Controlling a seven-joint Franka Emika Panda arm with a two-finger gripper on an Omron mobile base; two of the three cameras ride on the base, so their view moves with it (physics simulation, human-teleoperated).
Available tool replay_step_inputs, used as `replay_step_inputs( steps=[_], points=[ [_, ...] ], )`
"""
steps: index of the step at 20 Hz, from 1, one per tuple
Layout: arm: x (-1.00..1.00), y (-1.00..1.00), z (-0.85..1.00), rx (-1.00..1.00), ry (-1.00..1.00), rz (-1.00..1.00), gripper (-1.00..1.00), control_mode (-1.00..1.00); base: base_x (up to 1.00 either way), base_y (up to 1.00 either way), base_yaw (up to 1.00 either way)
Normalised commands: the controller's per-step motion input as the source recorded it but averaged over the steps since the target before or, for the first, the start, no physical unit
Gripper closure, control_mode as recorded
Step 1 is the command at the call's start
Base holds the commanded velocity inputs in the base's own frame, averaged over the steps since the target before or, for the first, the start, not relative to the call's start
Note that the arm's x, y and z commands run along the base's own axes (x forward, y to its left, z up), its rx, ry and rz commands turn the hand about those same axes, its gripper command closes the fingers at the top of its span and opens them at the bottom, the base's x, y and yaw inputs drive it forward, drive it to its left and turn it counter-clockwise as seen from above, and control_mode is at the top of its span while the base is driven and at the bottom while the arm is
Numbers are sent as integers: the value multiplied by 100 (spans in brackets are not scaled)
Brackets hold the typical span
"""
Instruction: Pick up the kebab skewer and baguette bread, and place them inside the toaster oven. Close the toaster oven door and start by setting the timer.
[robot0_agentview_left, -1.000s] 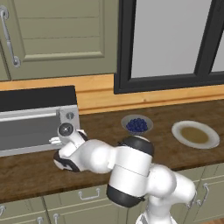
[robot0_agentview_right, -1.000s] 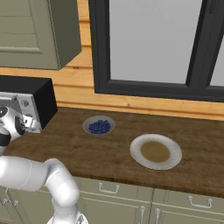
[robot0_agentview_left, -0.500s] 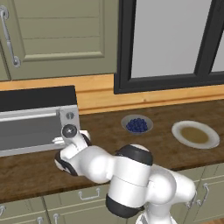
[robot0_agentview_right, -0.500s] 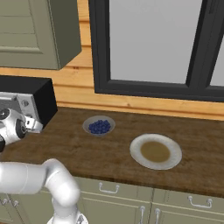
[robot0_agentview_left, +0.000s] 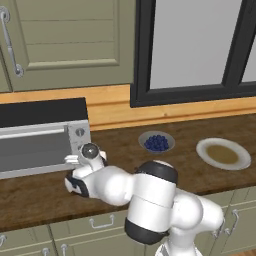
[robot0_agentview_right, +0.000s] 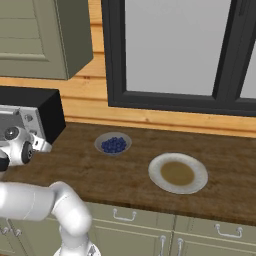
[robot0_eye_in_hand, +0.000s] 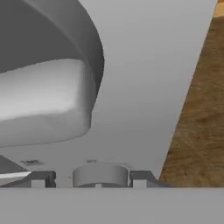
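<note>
1. The toaster oven (robot0_agentview_left: 42, 137) sits at the left end of the wooden counter (robot0_agentview_left: 200, 130), silver-fronted with a black top, under an olive wall cabinet (robot0_agentview_left: 65, 40).
2. Its wide front door (robot0_agentview_left: 32, 150) stands upright against the oven's face, shut.
3. A column of round knobs (robot0_agentview_left: 79, 132) runs down the narrow panel to the right of the door.
4. The white arm reaches low across the counter, and the gripper (robot0_agentview_left: 75, 160) is right up against that knob panel, at its lower part.
5. Close up from the hand, a large grey rounded knob (robot0_eye_in_hand: 48, 87) bulges from the oven's flat grey face, and a smaller round knob (robot0_eye_in_hand: 99, 175) sits between the two dark finger tips (robot0_eye_in_hand: 41, 178).
6. The fingers stand apart on either side of that small knob; I cannot tell whether they are actually pressing on it.
7. A small grey bowl of blueberries (robot0_agentview_left: 156, 142) rests on the counter to the right of the oven, well apart from the gripper.
8. Farther right lies a white plate (robot0_agentview_left: 223, 153) with a brownish centre.
9. A dark-framed window (robot0_agentview_left: 195, 50) fills the wall behind the counter.
</note>
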Motion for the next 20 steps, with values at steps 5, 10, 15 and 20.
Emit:
replay_step_inputs(
  steps=[5,10,15,20],
  points=[
    [0,-18,0,45,-11,-33,100,-100,0,0,0],
    [5,-25,11,55,0,-16,100,-100,0,0,0],
    [7,-37,18,59,8,0,100,-100,0,0,0],
    [2,-42,10,59,3,0,100,-100,0,0,0]
  ],
)
